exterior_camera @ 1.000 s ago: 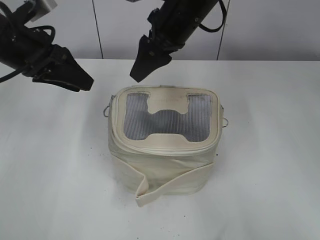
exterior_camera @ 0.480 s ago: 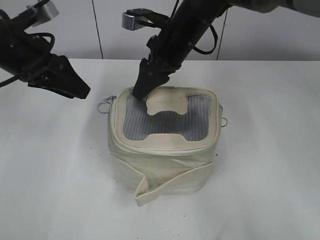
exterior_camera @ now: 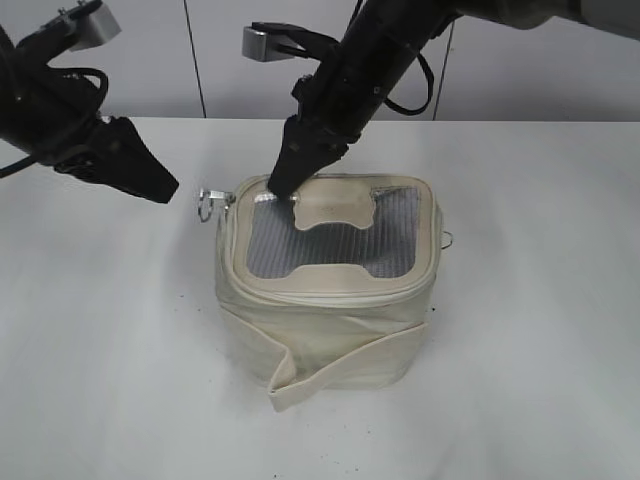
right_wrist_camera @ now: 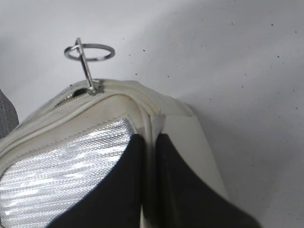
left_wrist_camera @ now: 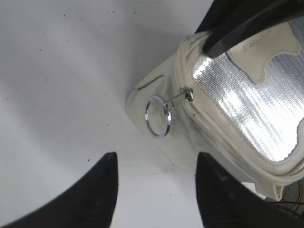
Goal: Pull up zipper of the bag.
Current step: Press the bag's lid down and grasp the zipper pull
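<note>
White bench, matte, fills most of the exterior view; a few tiny dark specks on it. Behind it a pale grey wall made of flat panels, thin dark vertical seams between them. Lighting even and soft, faint shadows only.

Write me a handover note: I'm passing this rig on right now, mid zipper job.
Right gripper: nearly shut, tips pressed on the lid of the bag at its back-left corner, a seam ridge between them.
Left gripper: open, empty, off the bag's left side, facing the zipper pull ring.
Bag stands upright on the white table; the ring sticks out from its left corner.
Done: bag pinned by the right arm.
Left: close the left gripper on the ring and run the zipper along its track. How far the zipper is closed cannot be told.
</note>
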### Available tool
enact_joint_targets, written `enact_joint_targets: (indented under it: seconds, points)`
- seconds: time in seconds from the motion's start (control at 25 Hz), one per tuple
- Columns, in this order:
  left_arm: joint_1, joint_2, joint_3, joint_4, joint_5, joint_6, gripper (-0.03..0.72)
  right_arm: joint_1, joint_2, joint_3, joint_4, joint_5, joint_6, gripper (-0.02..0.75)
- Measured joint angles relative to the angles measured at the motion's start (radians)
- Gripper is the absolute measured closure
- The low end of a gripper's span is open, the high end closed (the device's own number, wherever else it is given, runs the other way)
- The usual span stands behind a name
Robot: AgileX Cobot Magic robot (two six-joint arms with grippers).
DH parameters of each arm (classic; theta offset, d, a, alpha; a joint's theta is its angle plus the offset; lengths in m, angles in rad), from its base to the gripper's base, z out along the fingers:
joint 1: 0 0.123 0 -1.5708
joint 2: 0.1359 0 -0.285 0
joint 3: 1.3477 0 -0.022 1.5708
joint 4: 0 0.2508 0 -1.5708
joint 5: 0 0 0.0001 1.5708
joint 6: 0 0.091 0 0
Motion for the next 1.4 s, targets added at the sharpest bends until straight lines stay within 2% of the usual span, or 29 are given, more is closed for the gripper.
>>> enact_joint_targets:
  seconds: [0.16, 0.32, 0.44, 0.68, 0.84, 0.92, 1.0, 1.16, 1.4]
  points:
    - [0.0, 0.0, 0.0, 0.001, -0.012, 0.088, 0.252, 0.0, -0.007, 0.001, -0.01, 0.0, 0.013, 0.694]
    - [0.0, 0.0, 0.0, 0.001, -0.009, 0.122, 0.202, 0.0, -0.007, 0.001, -0.012, 0.0, 0.022, 0.694]
    - [-0.015, 0.0, 0.0, 0.002, 0.006, 0.123, 0.165, 0.0, -0.007, 0.001, -0.014, 0.0, 0.026, 0.694]
    - [-0.116, 0.0, 0.0, 0.068, -0.052, 0.109, 0.151, 0.0, -0.008, 0.001, -0.014, 0.0, 0.036, 0.696]
    - [-0.129, 0.0, 0.0, 0.08, -0.117, 0.057, 0.149, 0.0, -0.008, 0.001, -0.015, 0.0, 0.041, 0.696]
    - [-0.129, 0.0, 0.0, 0.121, -0.157, 0.053, 0.149, 0.0, -0.008, 0.001, -0.015, 0.0, 0.042, 0.696]
    - [-0.129, 0.0, 0.0, 0.167, -0.197, 0.096, 0.148, 0.0, -0.008, 0.001, -0.015, 0.0, 0.043, 0.696]
    - [-0.13, 0.002, 0.0, 0.191, -0.219, 0.26, 0.148, 0.0, -0.008, 0.001, -0.015, 0.0, 0.044, 0.696]
    - [-0.165, 0.002, 0.0, 0.228, -0.193, 0.338, 0.148, 0.0, -0.008, 0.001, -0.015, 0.0, 0.044, 0.696]
